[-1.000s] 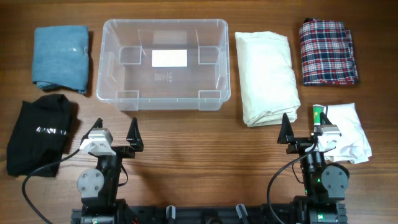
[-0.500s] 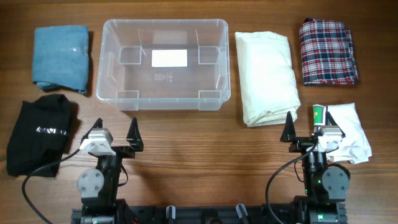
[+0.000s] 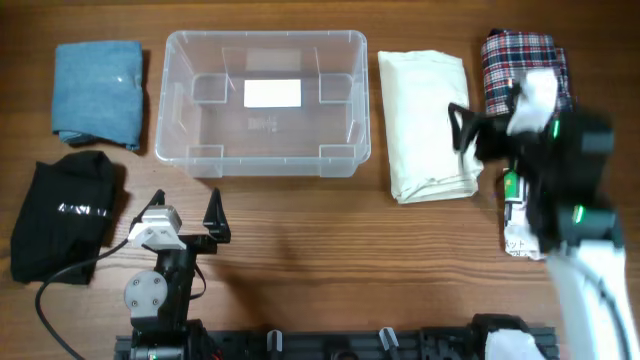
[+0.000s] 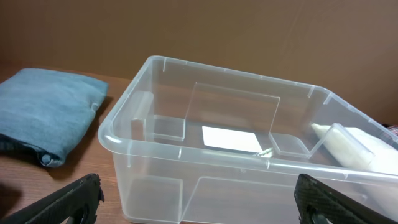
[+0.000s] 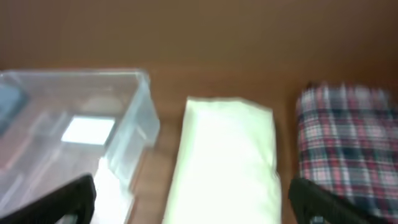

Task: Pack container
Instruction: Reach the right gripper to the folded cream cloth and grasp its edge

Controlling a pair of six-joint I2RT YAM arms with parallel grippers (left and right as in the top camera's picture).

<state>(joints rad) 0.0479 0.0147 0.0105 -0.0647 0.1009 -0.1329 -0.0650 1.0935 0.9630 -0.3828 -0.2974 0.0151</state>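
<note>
The container (image 3: 268, 138) sits empty on the wooden table (image 3: 320, 240), at the back and a little left of centre, with a white label (image 3: 272, 93) on its base. A folded blue cloth (image 3: 98, 92) lies just to its left, with a black garment (image 3: 65, 218) nearer the front edge. A folded cream cloth (image 3: 425, 110) lies just to its right, with a plaid cloth (image 3: 520, 58) beyond that. The left gripper (image 3: 187, 208) is held well above the front of the table, facing the container's front wall. Its jaws are spread wide and hold nothing. The right gripper (image 3: 490, 118) is blurred in the overhead view. It hangs above the gap between the cream and plaid cloths, partly covering a white garment (image 3: 520, 240). The right wrist view shows its fingers (image 5: 78, 190) wide apart with nothing between them.
</note>
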